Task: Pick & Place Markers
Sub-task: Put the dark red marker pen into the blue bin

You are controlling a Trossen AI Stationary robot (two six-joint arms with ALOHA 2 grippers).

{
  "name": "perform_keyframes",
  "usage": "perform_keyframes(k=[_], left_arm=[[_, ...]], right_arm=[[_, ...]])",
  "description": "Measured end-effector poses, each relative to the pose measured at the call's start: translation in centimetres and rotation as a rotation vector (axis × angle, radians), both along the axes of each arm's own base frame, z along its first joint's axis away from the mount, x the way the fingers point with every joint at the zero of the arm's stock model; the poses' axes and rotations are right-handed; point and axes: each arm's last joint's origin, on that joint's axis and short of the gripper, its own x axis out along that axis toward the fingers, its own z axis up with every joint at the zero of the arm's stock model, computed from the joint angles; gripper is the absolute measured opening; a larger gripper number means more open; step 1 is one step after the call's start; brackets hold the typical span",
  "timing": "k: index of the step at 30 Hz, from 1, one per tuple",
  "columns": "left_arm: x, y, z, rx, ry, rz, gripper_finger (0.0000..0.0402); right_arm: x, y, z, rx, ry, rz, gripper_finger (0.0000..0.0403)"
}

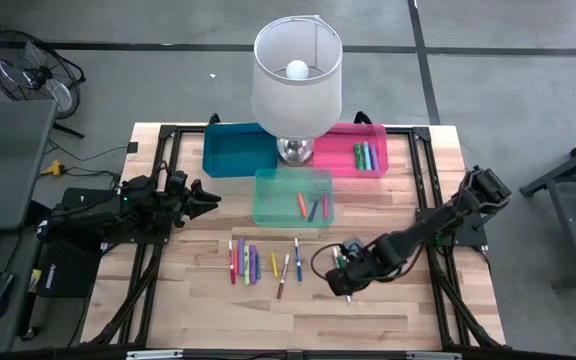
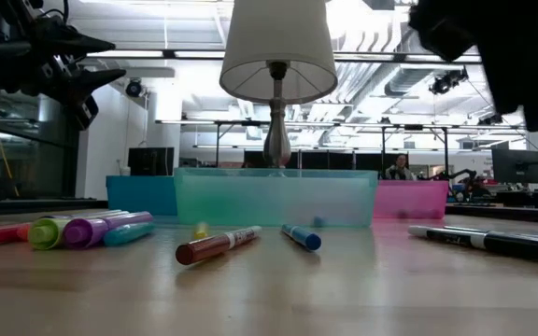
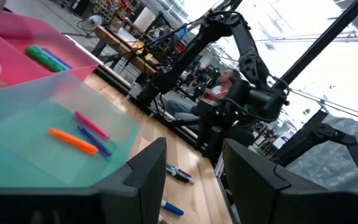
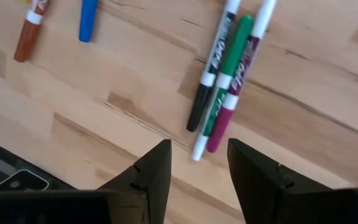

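Several loose markers lie flat on the wooden table [image 1: 388,310]: a coloured cluster [image 1: 243,262], then a yellow [image 1: 274,265], a brown [image 1: 284,276] and a blue one [image 1: 297,258]. My right gripper [image 1: 338,283] hangs open above the table, pointing steeply down. Just ahead of its fingertips [image 4: 197,168], a black-capped [image 4: 204,99], a green [image 4: 229,68] and a maroon-capped marker [image 4: 229,115] lie side by side. It touches none of them. My left gripper [image 1: 206,197] waits open at the table's left, raised, nothing between its fingers [image 3: 194,180].
A lamp [image 1: 296,75] stands at the back centre between a blue bin [image 1: 236,150] and a pink bin [image 1: 353,140] holding green and blue markers. In front, a clear green bin [image 1: 278,205] holds an orange, a pink and a blue marker. Bare wood lies along the near edge.
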Motion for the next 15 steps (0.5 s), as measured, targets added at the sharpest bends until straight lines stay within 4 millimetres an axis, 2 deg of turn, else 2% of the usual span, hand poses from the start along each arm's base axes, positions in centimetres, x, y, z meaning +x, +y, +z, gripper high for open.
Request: perform_keyframes(k=[10, 15], left_arm=[[0.0, 0.1, 0.0, -0.003, -0.001, 0.022, 0.0156], [0.0, 0.1, 0.0, -0.004, 0.000, 0.029, 0.0156]], right_arm=[[-1.9, 1.9, -0.5, -0.006, 0.059, -0.035, 0.0146], [-2.8, 2.0, -1.7, -0.025, 0.096, -0.098, 0.0146]])
